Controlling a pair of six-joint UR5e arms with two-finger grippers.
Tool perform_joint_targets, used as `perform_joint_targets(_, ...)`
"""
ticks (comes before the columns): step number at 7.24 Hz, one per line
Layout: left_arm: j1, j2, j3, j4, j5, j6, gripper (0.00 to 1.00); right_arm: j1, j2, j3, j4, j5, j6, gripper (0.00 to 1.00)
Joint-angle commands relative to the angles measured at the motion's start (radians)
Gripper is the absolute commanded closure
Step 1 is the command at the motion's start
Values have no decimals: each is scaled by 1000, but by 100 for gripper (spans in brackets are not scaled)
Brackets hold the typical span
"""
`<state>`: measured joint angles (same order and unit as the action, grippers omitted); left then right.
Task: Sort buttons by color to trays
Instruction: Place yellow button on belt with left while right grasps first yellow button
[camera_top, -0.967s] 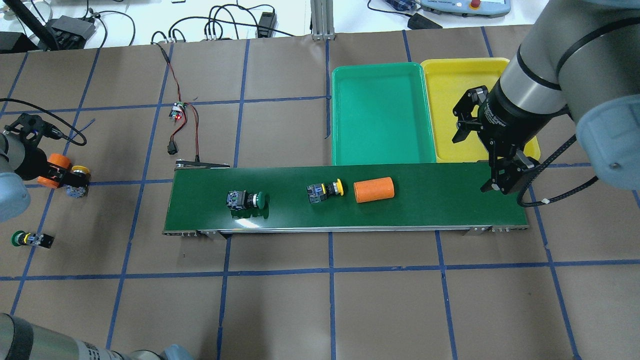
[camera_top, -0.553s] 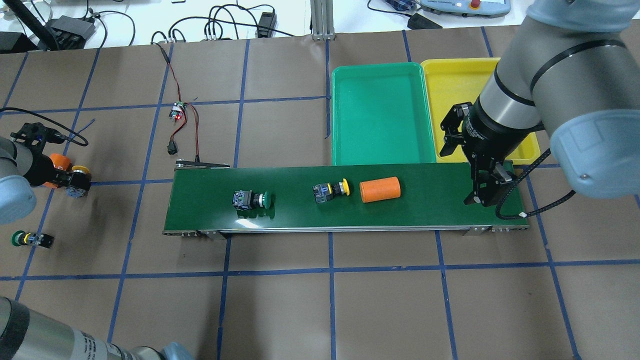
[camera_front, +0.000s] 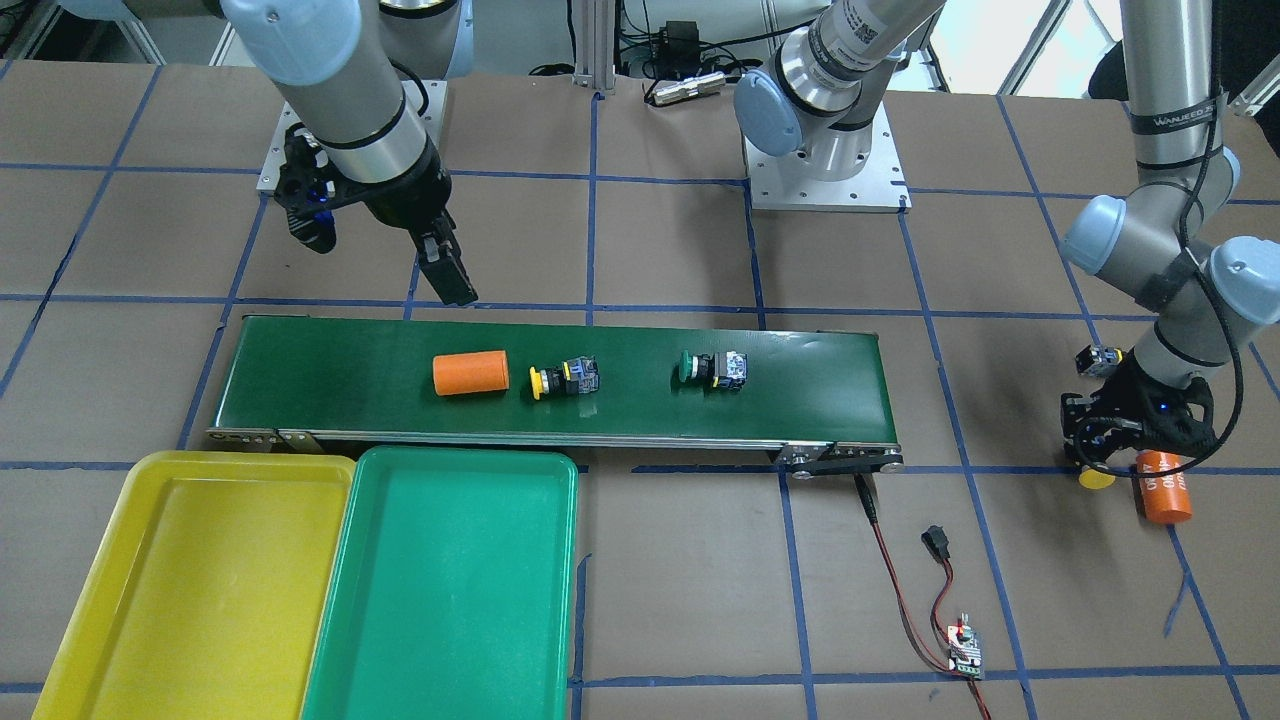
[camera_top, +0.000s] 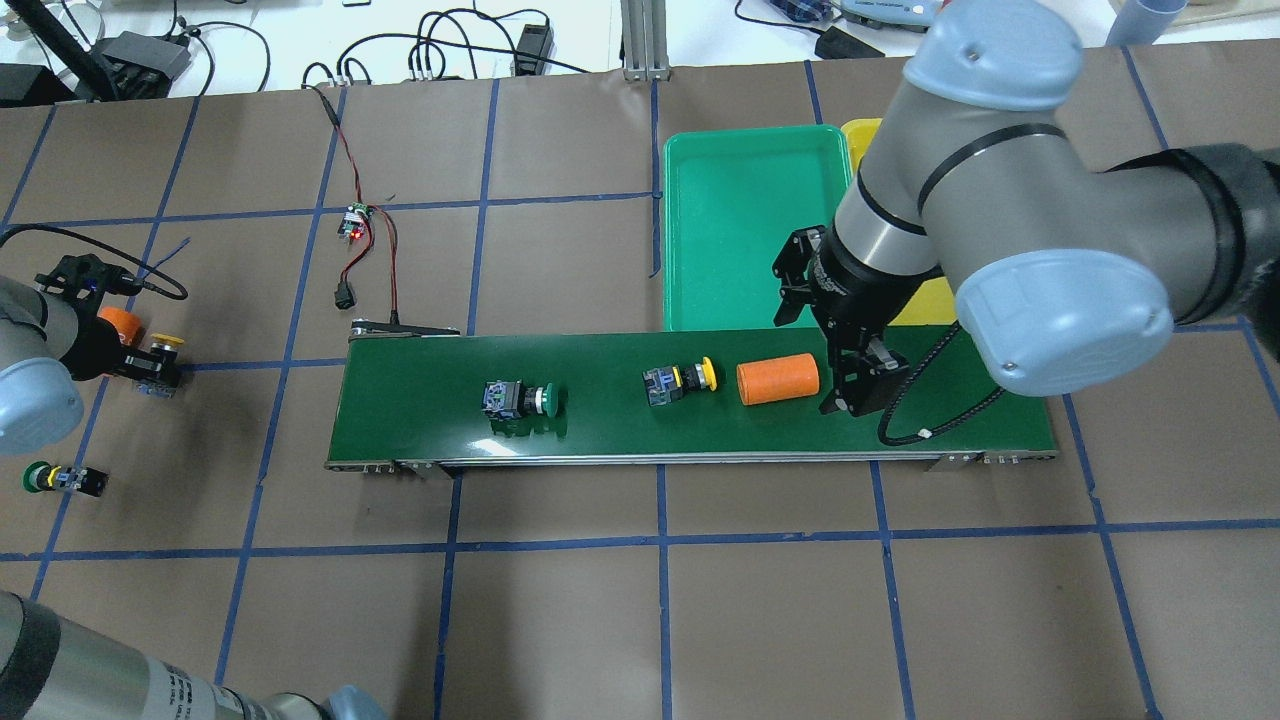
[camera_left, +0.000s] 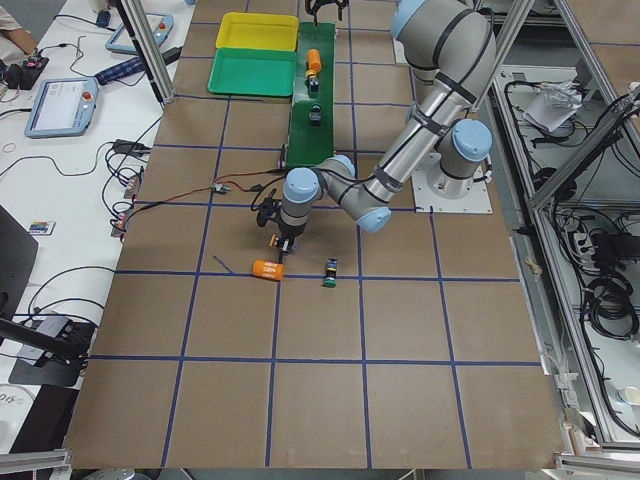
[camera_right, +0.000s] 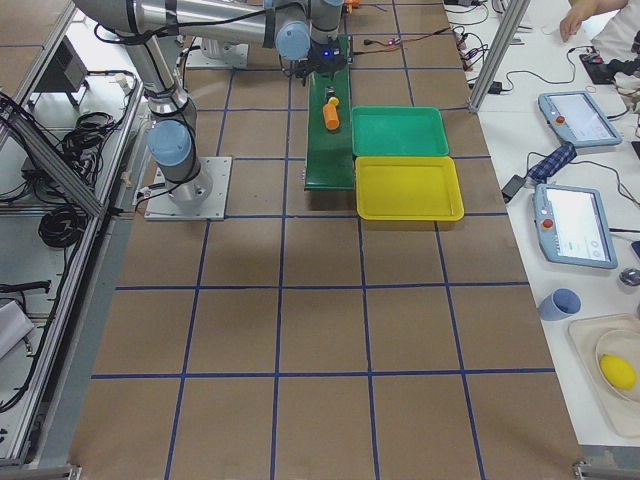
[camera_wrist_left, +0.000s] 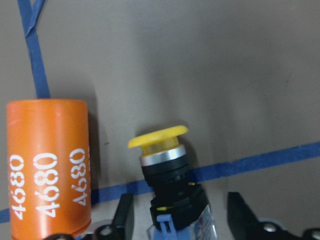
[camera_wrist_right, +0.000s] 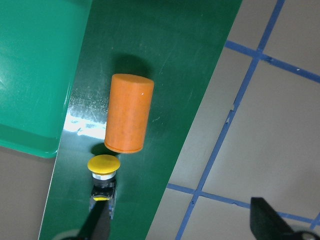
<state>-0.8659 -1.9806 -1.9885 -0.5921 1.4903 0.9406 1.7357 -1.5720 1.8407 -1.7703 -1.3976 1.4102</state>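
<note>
L fingers (camera_wrist_left: 241, 217) apart astride yellow button (camera_wrist_left: 165, 160) (no contact); R fingers (camera_wrist_right: 267, 222) apart over belt (camera_wrist_right: 165, 50) edge.

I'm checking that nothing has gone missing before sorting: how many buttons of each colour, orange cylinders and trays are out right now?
Yellow buttons: 2
Green buttons: 2
Orange cylinders: 2
Trays: 2
Total: 8
</note>
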Motion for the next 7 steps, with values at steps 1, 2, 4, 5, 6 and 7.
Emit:
perform_joint_targets(1,-72,79,-4,-23,1,9,94,73,76,0,-93,-7,111,0)
perform_joint_targets(2,-178,145,2,-100,11,9,94,73,99,0,-100,-3,137,0)
perform_joint_targets(4,-379,245,-13,-214,15,18,92,74,179,0,-229,-4,260,0)
perform_joint_targets(5,-459,276,-35,-221,21,59,85,74,197,0,-254,-4,279,0)
perform_joint_targets(6,-534,305,-82,-221,72,158,84,76,213,0,-258,-6,279,0)
perform_joint_targets(7,-595,331,-139,-218,83,232,75,80,222,5,-256,-4,277,0)
